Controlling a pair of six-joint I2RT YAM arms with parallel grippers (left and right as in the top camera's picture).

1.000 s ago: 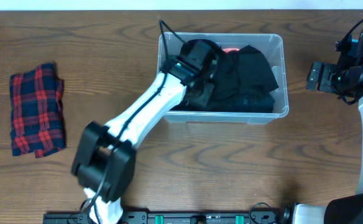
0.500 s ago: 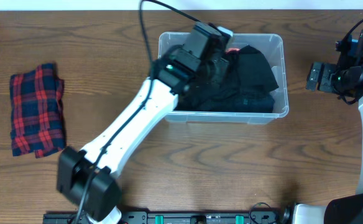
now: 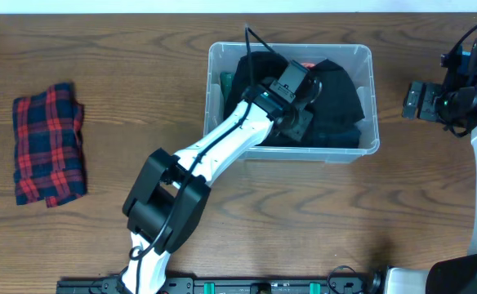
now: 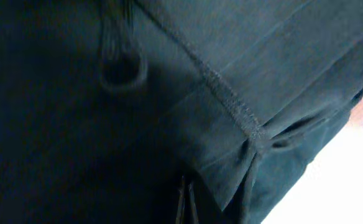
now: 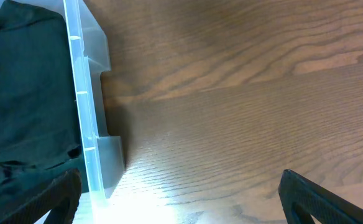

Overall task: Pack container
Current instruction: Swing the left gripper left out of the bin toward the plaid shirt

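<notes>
The container (image 3: 374, 98) is a clear plastic tub at the table's back centre, filled with black clothes (image 3: 336, 98). My left gripper (image 3: 300, 126) reaches down into it and presses on the dark pile near the middle. In the left wrist view, dark seamed fabric (image 4: 169, 93) fills the frame and the left gripper (image 4: 186, 202) shows its fingers closed together, with no cloth seen between them. My right gripper (image 3: 414, 100) hangs open over bare table to the right of the tub. In the right wrist view the right gripper (image 5: 181, 199) stands wide, next to the container wall (image 5: 82, 124).
A folded red and blue plaid cloth (image 3: 49, 143) lies at the far left of the wooden table. A bit of red (image 3: 306, 64) and a green edge (image 3: 225, 82) show among the black clothes in the tub.
My left gripper moved from the tub's left part to its middle. The arm's elbow swung right. The right arm stayed still.
</notes>
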